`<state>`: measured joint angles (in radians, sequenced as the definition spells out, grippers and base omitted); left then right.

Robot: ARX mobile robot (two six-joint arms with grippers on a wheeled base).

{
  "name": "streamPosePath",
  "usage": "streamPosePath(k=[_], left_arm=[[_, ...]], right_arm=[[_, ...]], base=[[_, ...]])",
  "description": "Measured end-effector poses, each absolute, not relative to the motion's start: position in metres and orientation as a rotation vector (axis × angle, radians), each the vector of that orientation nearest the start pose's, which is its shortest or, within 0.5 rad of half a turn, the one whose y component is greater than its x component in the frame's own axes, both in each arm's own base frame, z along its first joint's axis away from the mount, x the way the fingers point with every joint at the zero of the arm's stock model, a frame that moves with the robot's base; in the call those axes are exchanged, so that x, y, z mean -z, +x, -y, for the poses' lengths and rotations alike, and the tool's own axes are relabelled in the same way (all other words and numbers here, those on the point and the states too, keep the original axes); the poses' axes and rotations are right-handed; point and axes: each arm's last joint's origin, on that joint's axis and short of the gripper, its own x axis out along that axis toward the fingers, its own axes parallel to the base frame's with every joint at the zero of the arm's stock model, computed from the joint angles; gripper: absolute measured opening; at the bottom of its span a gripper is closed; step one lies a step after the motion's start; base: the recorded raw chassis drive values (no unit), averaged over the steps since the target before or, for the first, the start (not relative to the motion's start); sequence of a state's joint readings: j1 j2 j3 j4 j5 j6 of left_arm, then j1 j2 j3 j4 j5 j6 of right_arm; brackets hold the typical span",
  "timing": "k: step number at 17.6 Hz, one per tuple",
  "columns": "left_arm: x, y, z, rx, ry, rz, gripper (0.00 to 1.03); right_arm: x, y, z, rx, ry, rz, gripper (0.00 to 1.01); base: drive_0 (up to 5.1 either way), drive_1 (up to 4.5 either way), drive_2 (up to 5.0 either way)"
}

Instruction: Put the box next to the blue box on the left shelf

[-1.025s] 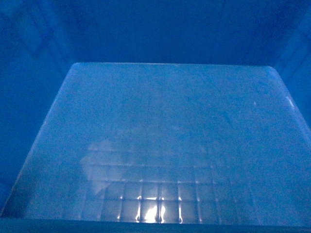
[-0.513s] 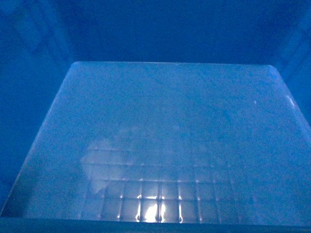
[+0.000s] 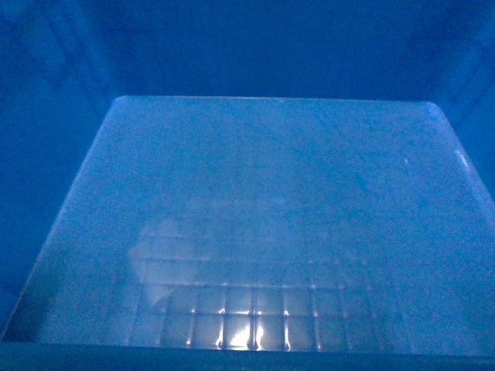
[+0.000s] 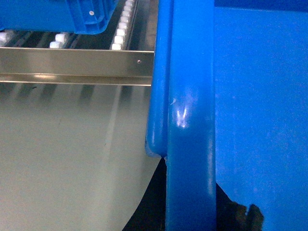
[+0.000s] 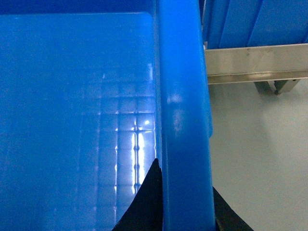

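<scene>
Short of the left shelf, the box hangs carried, each rim pinched between the jaws of the left gripper and right gripper. Another blue box already sits on the rollers; sliding ours beside it remains.

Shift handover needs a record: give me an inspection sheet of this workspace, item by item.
Surface: left shelf, steel front rail with white rollers behind; pale floor below.
Job's things: the box fills the head view, empty; its rim crosses both wrist views.
Clutter: another blue box sits on the rollers; a further blue crate stands behind the rail on the right.
Grippers: left pincer and right pincer sit dark at the rim; grip cannot be judged.
Cables: nothing seen.
Surroundings: nothing seen.
</scene>
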<state>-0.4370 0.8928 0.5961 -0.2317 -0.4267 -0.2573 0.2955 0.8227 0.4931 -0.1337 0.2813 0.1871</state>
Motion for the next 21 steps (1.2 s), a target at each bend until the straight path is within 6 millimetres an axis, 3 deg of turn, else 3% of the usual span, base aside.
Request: streamPosePath(k=[21], left_arm=[[-0.247,0.1752,0.0686,-0.052,-0.031,-0.478,0.08]], right_arm=[[-0.2318,0.1719,-0.0439,0.028,0.052,-0.443,0.09]], base=[[0.1,4.42,-4.2]])
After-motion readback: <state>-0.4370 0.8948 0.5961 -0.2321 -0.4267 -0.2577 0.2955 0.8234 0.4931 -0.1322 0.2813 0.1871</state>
